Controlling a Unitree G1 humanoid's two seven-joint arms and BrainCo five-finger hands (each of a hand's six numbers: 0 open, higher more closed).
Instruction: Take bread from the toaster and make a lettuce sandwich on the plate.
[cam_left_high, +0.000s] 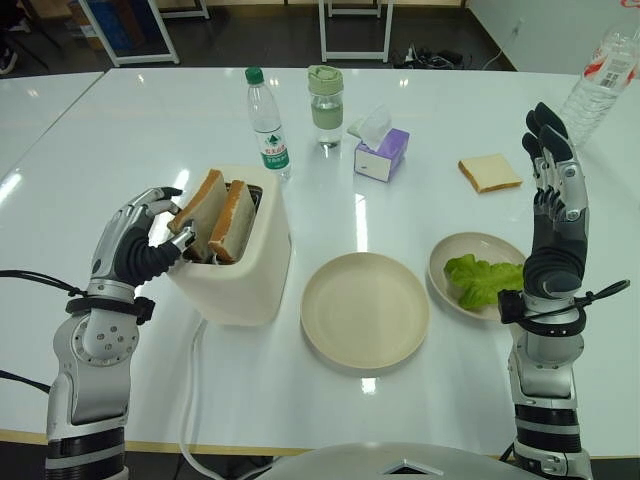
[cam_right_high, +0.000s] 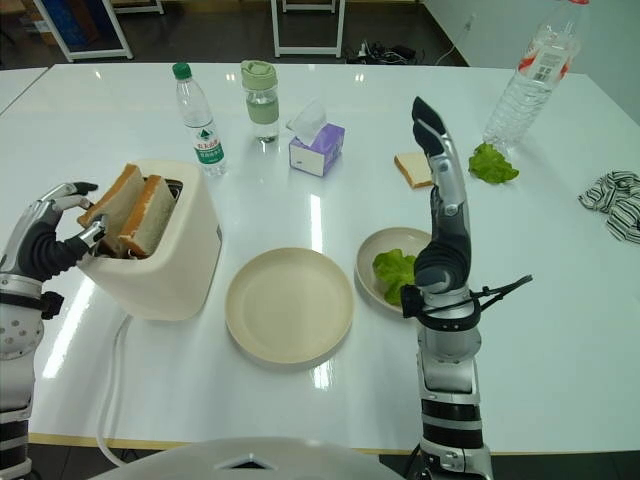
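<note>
A cream toaster (cam_left_high: 240, 275) stands at the left with two toasted bread slices sticking up from its slots. My left hand (cam_left_high: 140, 238) is beside the toaster's left end, fingers curled around the left slice (cam_left_high: 200, 203); the right slice (cam_left_high: 233, 220) stands free. The empty beige plate (cam_left_high: 365, 308) lies in the middle, near the front edge. To its right, a small dish (cam_left_high: 470, 243) holds a lettuce leaf (cam_left_high: 485, 280). My right hand (cam_left_high: 555, 205) is held upright and open just right of the dish, with nothing in it.
A loose bread slice (cam_left_high: 490, 172) lies behind the dish, and another lettuce piece (cam_right_high: 493, 163) lies farther right. At the back stand a water bottle (cam_left_high: 267, 125), a green cup (cam_left_high: 325, 105), a tissue box (cam_left_high: 382, 152) and a large bottle (cam_left_high: 600, 80). The toaster's cord (cam_left_high: 190, 400) trails to the front edge.
</note>
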